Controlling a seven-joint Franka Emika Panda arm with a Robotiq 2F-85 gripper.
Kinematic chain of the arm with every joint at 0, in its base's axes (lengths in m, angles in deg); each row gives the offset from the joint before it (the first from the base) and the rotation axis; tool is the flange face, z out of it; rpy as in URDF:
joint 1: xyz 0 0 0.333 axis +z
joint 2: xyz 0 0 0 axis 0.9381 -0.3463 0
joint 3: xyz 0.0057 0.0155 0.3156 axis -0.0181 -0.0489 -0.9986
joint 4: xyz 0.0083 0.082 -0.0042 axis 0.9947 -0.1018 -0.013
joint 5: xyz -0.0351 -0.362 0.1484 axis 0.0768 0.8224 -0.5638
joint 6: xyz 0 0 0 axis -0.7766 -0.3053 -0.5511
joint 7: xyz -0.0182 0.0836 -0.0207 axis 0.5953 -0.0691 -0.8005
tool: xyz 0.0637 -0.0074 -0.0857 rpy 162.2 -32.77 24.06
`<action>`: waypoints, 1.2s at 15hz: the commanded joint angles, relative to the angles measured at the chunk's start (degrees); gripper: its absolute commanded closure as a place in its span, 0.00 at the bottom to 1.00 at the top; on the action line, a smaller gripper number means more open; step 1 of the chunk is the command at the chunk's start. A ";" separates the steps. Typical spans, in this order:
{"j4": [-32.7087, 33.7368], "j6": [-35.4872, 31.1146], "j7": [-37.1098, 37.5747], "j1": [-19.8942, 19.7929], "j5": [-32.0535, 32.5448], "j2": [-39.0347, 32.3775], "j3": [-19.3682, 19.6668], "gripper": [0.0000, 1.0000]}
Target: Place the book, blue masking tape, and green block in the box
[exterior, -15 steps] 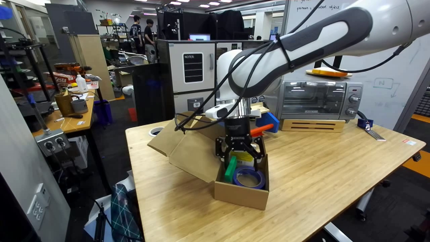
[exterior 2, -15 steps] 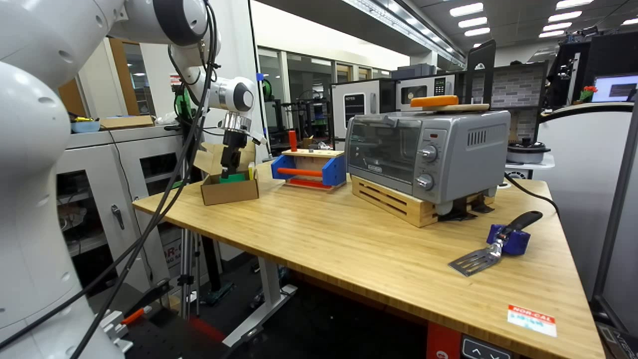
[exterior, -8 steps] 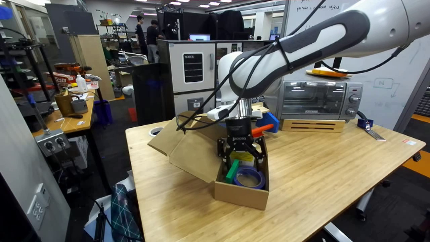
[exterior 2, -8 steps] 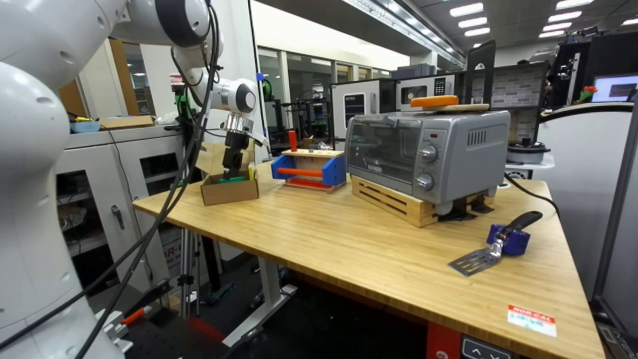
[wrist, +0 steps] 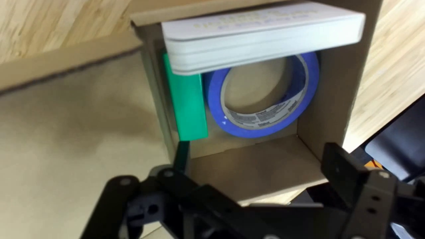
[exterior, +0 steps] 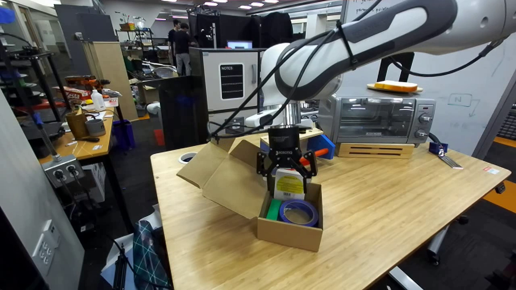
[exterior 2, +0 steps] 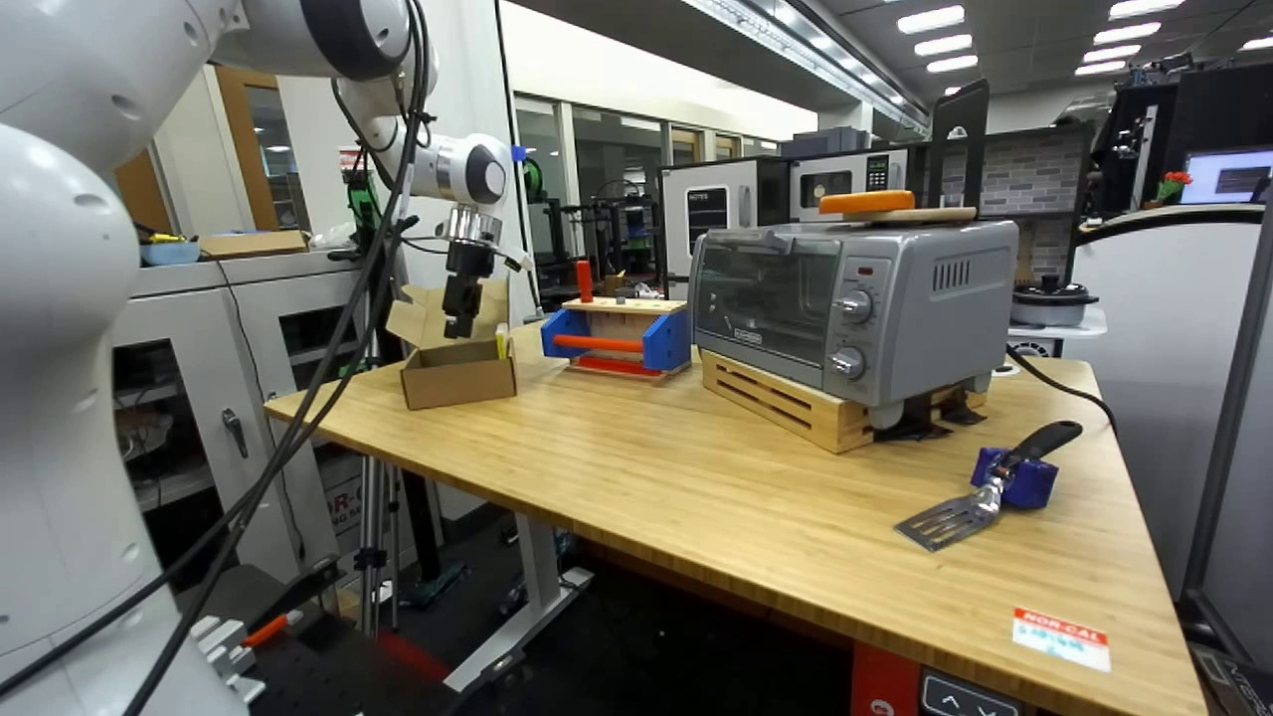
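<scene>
The brown cardboard box (exterior: 288,235) stands open on the table; it also shows in an exterior view (exterior 2: 459,386). The green block (exterior: 273,210) lies inside along one side wall, also seen in the wrist view (wrist: 188,106). The blue masking tape (exterior: 284,211) lies flat beside it, also in the wrist view (wrist: 247,132). The book (exterior: 288,186) stands upright in the box behind the tape; its thick white edge shows in the wrist view (wrist: 262,43). My gripper (exterior: 288,191) is open and empty just above the box, fingers wide apart in the wrist view (wrist: 257,154).
Box flaps (exterior: 236,185) spread out to one side. A red-and-blue toy tray (exterior 2: 617,338) stands behind the box. A toaster oven (exterior 2: 845,308) on a wooden stand and a spatula (exterior 2: 955,515) sit farther along the table (exterior 2: 696,497).
My gripper has risen from inside the box to just above it. The green block, tilted up beside one finger before, now lies lower beside the tape.
</scene>
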 commanded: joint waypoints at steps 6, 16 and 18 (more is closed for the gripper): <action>-17.85 -5.64 5.09 -1.26 -2.80 17.67 -1.49 0.00; -52.22 -16.75 17.19 -1.34 -24.81 48.67 -0.05 0.00; -60.31 -17.94 18.35 -0.76 -26.43 55.71 1.54 0.00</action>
